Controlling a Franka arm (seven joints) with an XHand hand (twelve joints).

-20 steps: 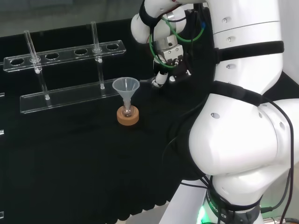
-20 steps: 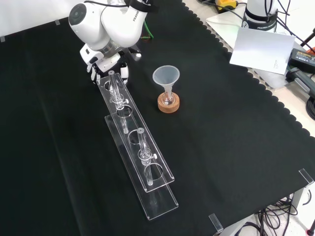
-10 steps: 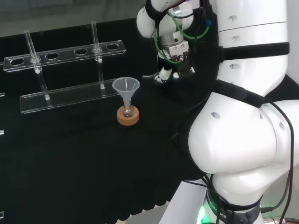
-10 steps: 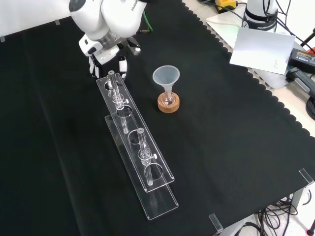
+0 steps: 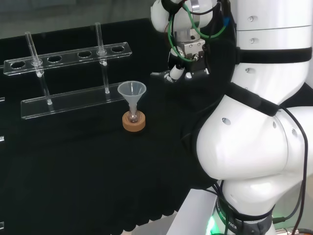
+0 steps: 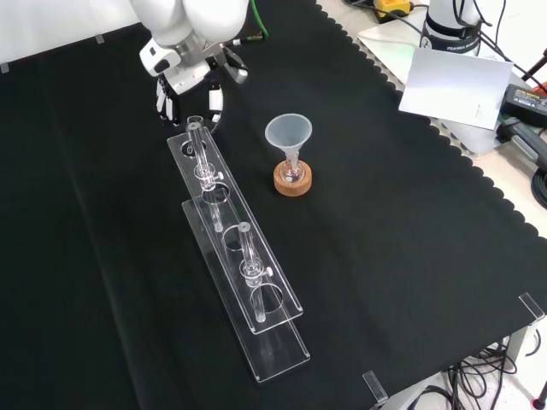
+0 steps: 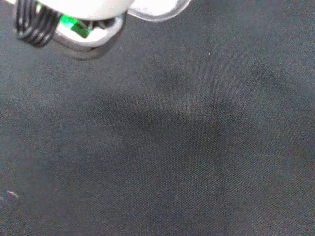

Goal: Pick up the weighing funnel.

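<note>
The arm (image 5: 254, 147) stands tall at the head view's right, its upper links bent over so that the wrist carries the hand (image 5: 188, 68) out to their left, in the air. In the front view the hand (image 6: 190, 81) enters at top left, fingers (image 6: 215, 104) pointing down and slightly open, holding nothing.

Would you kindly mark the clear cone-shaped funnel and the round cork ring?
Clear cone-shaped funnel (image 6: 288, 135): front view, on its cone wall.
Round cork ring (image 6: 293, 187): front view, on its side.
</note>
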